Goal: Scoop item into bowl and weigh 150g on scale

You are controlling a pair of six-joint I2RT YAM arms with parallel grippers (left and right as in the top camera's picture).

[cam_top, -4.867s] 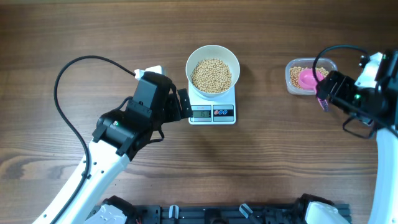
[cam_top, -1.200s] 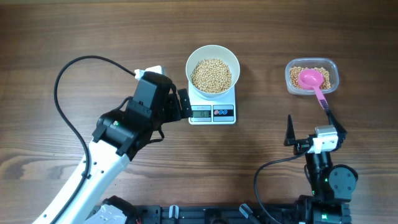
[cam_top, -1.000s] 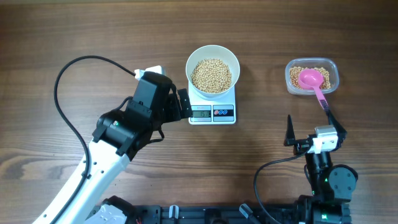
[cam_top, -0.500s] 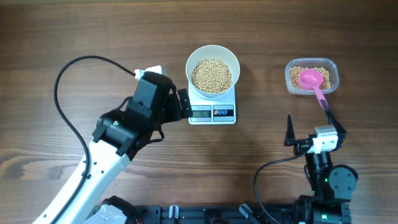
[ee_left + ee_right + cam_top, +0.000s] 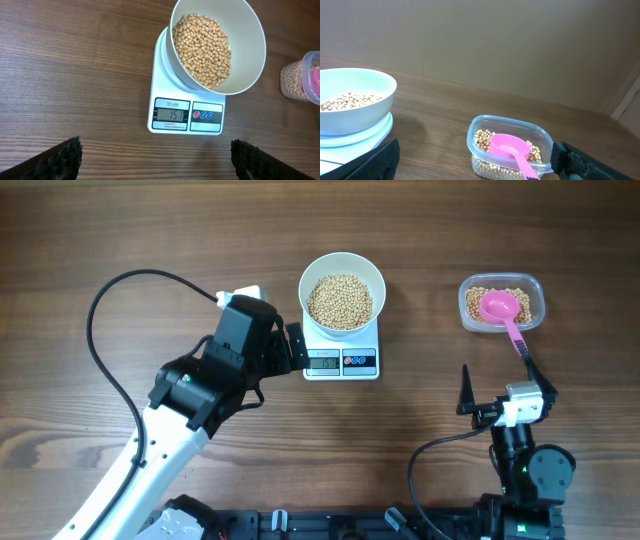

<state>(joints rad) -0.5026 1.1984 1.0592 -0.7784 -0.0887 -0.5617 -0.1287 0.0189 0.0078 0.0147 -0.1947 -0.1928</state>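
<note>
My left claw, fingers wide apart and empty, hangs just beside the scale. The right, equally spread, sits near the container holding the pink scoop. The beans lie in the bowl on the scale, which reads 151.

Bean-filled bowl on scale

Round white bowl upright on small white square scale, overhanging its platform; roughly half filled with small round tan soybeans, well below rim. Scale flat on wooden counter, grey display and button panel along near edge, showing 151.
</note>
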